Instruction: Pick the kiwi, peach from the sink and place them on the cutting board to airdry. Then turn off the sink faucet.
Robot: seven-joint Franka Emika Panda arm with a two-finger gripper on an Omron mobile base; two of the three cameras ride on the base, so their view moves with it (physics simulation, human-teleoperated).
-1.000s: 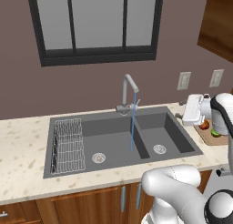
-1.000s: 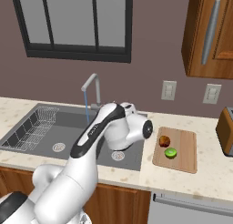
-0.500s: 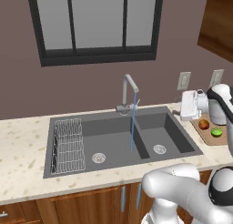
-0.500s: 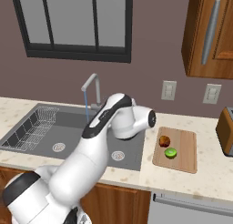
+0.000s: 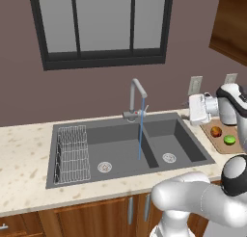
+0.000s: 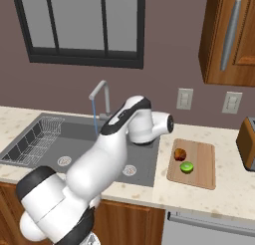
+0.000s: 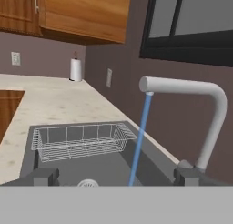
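Water is running from the sink faucet into the sink. The kiwi and peach are lying on the cutting board. The gripper is facing the spout, fingers spread apart and holding nothing.

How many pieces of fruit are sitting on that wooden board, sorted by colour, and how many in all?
Orange-red: 1, the peach
Lime-green: 1, the kiwi
Total: 2, both lying apart from each other on the cutting board
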